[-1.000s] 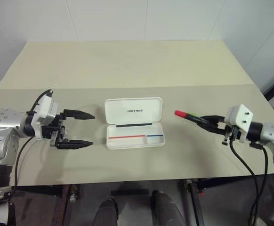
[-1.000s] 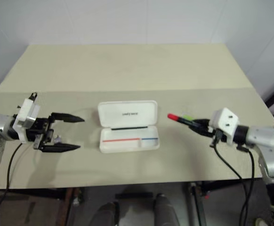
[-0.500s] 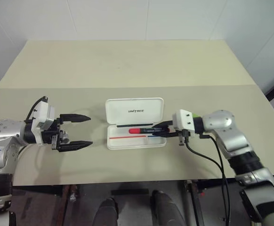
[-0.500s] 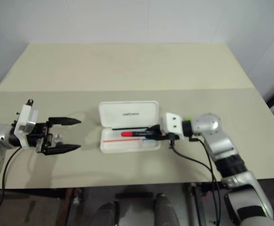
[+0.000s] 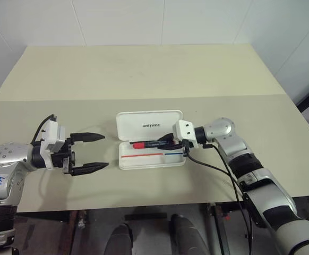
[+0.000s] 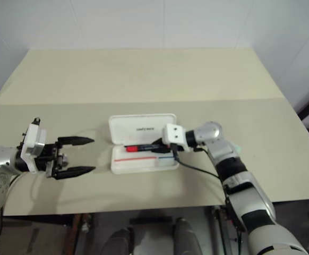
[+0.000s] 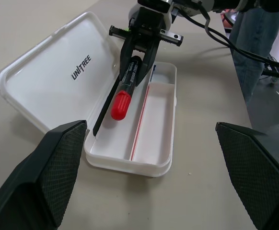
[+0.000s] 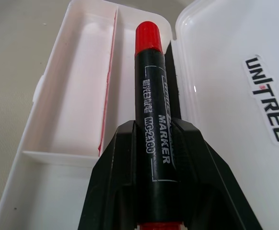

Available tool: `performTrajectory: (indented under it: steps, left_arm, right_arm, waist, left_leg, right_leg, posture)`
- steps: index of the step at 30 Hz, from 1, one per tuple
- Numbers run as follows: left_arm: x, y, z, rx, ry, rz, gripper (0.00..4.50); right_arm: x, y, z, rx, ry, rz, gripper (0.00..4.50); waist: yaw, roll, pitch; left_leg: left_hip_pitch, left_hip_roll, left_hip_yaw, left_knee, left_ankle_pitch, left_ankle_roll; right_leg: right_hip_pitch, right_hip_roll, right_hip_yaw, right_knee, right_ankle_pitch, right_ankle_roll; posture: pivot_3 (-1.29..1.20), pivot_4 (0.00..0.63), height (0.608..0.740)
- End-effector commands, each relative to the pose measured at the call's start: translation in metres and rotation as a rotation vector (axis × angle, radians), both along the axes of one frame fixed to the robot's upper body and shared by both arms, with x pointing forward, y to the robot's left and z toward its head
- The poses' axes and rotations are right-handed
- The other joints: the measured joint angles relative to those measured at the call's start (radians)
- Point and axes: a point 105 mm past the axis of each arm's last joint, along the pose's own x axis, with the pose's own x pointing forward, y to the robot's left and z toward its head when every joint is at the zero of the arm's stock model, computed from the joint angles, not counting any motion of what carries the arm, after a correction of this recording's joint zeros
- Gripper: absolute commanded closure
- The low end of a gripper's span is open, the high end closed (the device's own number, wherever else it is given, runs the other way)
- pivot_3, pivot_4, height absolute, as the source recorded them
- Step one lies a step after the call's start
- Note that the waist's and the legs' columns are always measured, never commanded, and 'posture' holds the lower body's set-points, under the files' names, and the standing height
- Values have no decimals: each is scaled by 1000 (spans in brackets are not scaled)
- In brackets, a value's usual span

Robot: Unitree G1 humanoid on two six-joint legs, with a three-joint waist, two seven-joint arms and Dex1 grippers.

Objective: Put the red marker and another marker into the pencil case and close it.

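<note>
The pencil case [image 5: 150, 126] lies open at the table's middle, its white lid marked "UNITREE" flat behind the tray [image 7: 156, 139]. My right gripper [image 5: 169, 141] is shut on the red marker [image 5: 145, 144], which points its red cap left along the tray's back edge by the hinge. In the right wrist view the black barrel [image 8: 151, 110] sits clamped between the fingers [image 8: 113, 177], above the tray [image 8: 77, 96]. Whether the cap rests on the tray I cannot tell. My left gripper [image 5: 105, 151] hangs open and empty left of the case. Another marker is hidden.
The beige table [image 5: 144, 74] has a seam across its middle and bare room behind and beside the case. A black cable [image 5: 218, 167] trails from my right wrist. A person's legs in jeans [image 7: 252, 43] stand past the table's front edge.
My right gripper has carried the red marker leftward and down, from beside the case's right end to over the tray. The left gripper has stayed open in nearly the same place.
</note>
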Motion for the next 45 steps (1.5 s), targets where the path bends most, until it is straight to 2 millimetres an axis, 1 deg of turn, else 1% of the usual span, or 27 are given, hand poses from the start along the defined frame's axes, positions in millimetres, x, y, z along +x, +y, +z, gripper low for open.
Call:
performTrajectory:
  steps: [1, 2, 4, 5, 6, 7, 9, 10, 16, 17, 21, 23, 25, 28, 29, 30, 31, 34, 37, 40, 42, 45]
  left_arm:
    - [-4, -2, 13, -6, -55, -13, 0]
    - [-3, -2, 13, -6, -55, -14, 0]
    - [-2, -3, 13, -6, -56, -19, 0]
    - [-2, -3, 13, -6, -57, -22, 0]
    - [-1, -4, 13, -6, -57, -24, 0]
    - [-1, -4, 13, -5, -57, -27, 0]
    - [0, -5, 13, -4, -57, -32, 0]
    - [0, -5, 13, -4, -57, -35, 0]
    - [2, -6, 12, 1, -53, -48, 0]
    - [2, -6, 13, 1, -53, -49, 0]
    - [4, -8, 13, 0, -53, -58, 0]
    - [5, -9, 12, 0, -50, -65, 0]
    - [4, -10, 12, -1, -48, -70, 0]
    - [5, -11, 12, -4, -45, -76, 0]
    - [5, -11, 12, -5, -44, -78, 0]
    - [5, -12, 12, -6, -43, -80, 0]
    - [5, -13, 12, -12, -43, -89, 0]
    - [7, -19, 15, -31, -47, -110, 0]
    - [8, -25, 19, -39, -54, -132, 0]
    - [8, -30, 23, -39, -59, -149, 0]
    - [9, -31, 25, -38, -62, -155, 0]
    - [9, -32, 27, -36, -64, -158, 0]
  right_arm:
    - [2, 6, 10, 19, -38, 18, 3122]
    - [2, 7, 10, 20, -42, 15, 2901]
    - [2, 8, 13, 33, -54, 17, 2172]
    - [2, 9, 15, 42, -60, 18, 1892]
    - [1, 10, 19, 56, -63, 22, 1435]
    - [0, 10, 23, 70, -65, 26, 1142]
    - [-4, 10, 31, 98, -68, 37, 389]
    - [-9, 10, 39, 126, -65, 50, 38]
    - [-46, 5, 83, 299, -10, 91, 38]
    - [-51, 4, 87, 317, 1, 90, 38]
    - [-70, -9, 99, 356, 19, 54, 38]
    - [-76, -22, 103, 376, 32, 3, 38]
    - [-77, -38, 104, 377, 37, -66, 38]
    - [-70, -68, 100, 351, 32, -197, 38]
    - [-66, -82, 96, 331, 30, -250, 38]
    - [-63, -91, 94, 318, 29, -283, 38]
    - [-54, -115, 88, 297, 31, -375, 38]
    - [-35, -165, 74, 255, 22, -559, 38]
    - [-23, -195, 54, 209, 37, -658, 38]
    - [-15, -213, 35, 172, 66, -722, 38]
    - [-10, -219, 25, 157, 85, -749, 38]
    - [-5, -223, 17, 146, 96, -764, 38]
  waist:
    - [0, 0, 0]
    - [0, 0, 0]
    - [0, 0, 0]
    - [0, 0, 0]
    - [0, 0, 0]
    - [0, 0, 0]
    - [0, 0, 0]
    - [0, 0, 0]
    - [5, 0, 0]
    - [5, 0, 0]
    - [10, 0, 0]
    - [12, 0, 0]
    - [14, 0, 0]
    - [18, 0, 0]
    - [20, 0, 0]
    - [22, 0, 0]
    - [23, 0, 0]
    - [29, 0, 0]
    - [30, 0, 0]
    - [26, 0, 0]
    - [20, 0, 0]
    - [9, 1, 1]
  left_leg:
    - [0, 0, 0, 0, 0, 0]
    - [0, 0, 0, 0, 0, 0]
    - [0, 0, 0, 0, 0, 0]
    - [0, 0, 0, 0, 0, 0]
    - [0, 0, 0, 0, 0, 0]
    - [0, 0, 0, 0, 0, 0]
    - [0, 0, 0, 0, 0, 0]
    - [0, 0, 0, 0, 0, 0]
    - [0, 0, -1, 0, 0, -1]
    - [0, 0, -1, 0, 0, -1]
    - [0, 0, -1, 0, 0, -1]
    - [0, 0, -1, 0, 0, -1]
    - [-1, 0, -1, 0, 0, -1]
    - [-1, 0, -1, 0, 0, 0]
    - [-1, 0, 0, 0, -1, 0]
    - [-1, 0, 0, 0, -1, 0]
    - [-1, 0, 0, 0, -1, 0]
    - [-1, 0, 0, 1, -1, 0]
    - [-1, 0, 1, 2, -1, 0]
    - [-1, 0, 1, 2, -1, 0]
    - [-1, 0, 1, 1, -1, 0]
    - [-1, 0, 1, 1, -1, 0]
  right_leg:
    - [0, 0, 0, 0, 0, 0]
    - [0, 0, 0, 0, 0, 0]
    - [0, 0, 0, 0, 0, 0]
    - [0, 0, 0, 0, 0, 0]
    - [0, 0, 0, 0, 0, 0]
    - [0, 0, 0, 0, 0, 0]
    - [0, 0, 0, 0, 0, 0]
    - [0, 0, 0, 0, 0, 0]
    - [0, 0, 0, 3, -1, 0]
    - [0, 0, 0, 2, -1, 0]
    - [0, 0, -1, 1, -1, 0]
    - [0, 0, -1, 0, -1, -1]
    - [0, 0, -1, -1, -2, -2]
    - [0, 0, -1, -3, -3, -3]
    - [0, 0, 0, -4, -4, -6]
    - [0, -1, 0, -4, -6, -9]
    - [0, 0, 0, -4, -6, -9]
    - [1, -1, 0, -5, -6, -9]
    - [2, 0, 0, -5, -6, -11]
    - [2, 0, 0, -5, -5, -8]
    - [2, 0, 0, -5, -4, -7]
    - [2, 0, 1, -5, -1, -1]
  posture:
    - [0, 150, 740]
    - [0, 150, 740]
    - [0, 150, 740]
    - [0, 150, 740]
    - [0, 150, 740]
    - [0, 150, 740]
    - [0, 150, 740]
    - [0, 150, 740]
    - [0, 150, 740]
    - [0, 150, 740]
    - [0, 150, 740]
    - [0, 150, 740]
    - [0, 150, 740]
    - [0, 150, 740]
    - [0, 150, 740]
    - [0, 150, 740]
    - [0, 150, 740]
    - [0, 150, 740]
    - [0, 150, 740]
    - [0, 150, 740]
    - [0, 150, 740]
    - [0, 150, 740]
